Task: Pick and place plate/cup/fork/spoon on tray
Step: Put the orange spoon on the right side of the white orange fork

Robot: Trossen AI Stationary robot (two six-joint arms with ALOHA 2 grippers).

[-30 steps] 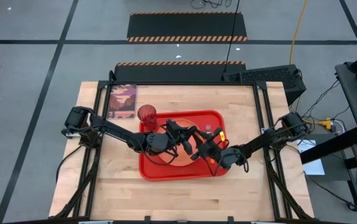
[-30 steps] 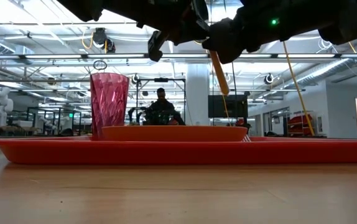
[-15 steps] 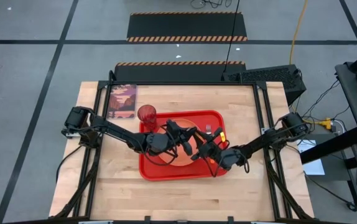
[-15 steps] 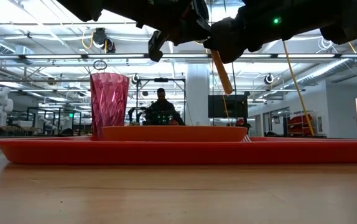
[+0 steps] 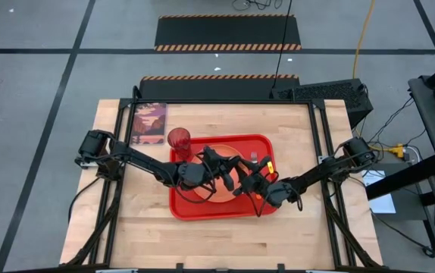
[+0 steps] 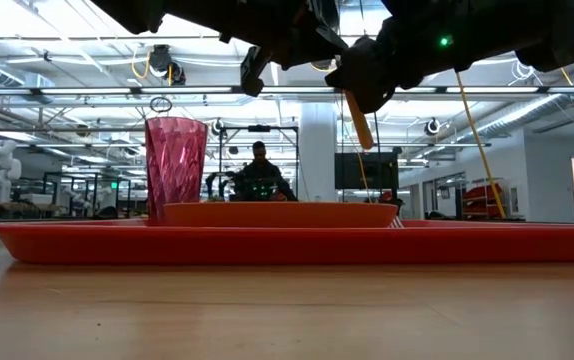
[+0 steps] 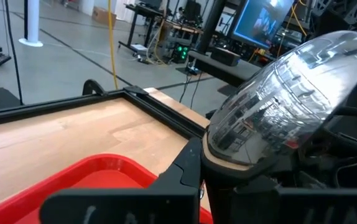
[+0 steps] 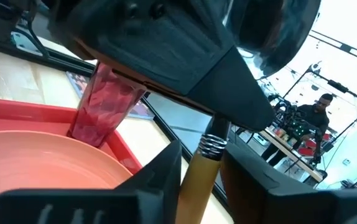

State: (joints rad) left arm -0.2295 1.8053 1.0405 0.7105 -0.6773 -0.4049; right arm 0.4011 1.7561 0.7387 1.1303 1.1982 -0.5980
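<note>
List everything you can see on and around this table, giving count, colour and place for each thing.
tray: one, bright red, middle of the table
plate: one, orange, on the tray
cup: one, dark red, tray's rear left corner
spoon: one, silver bowl and orange handle, held in the air above the plate
fork: probably one, silver and orange, on the tray right of the plate
picture card: one, pink and orange, table's rear left
table: one, pale wood
floor mats: two, black with striped edges, behind the table
person: one, dark clothes, far in the room
left tool: black, shut on the spoon
right tool: black, around the spoon's handle
</note>
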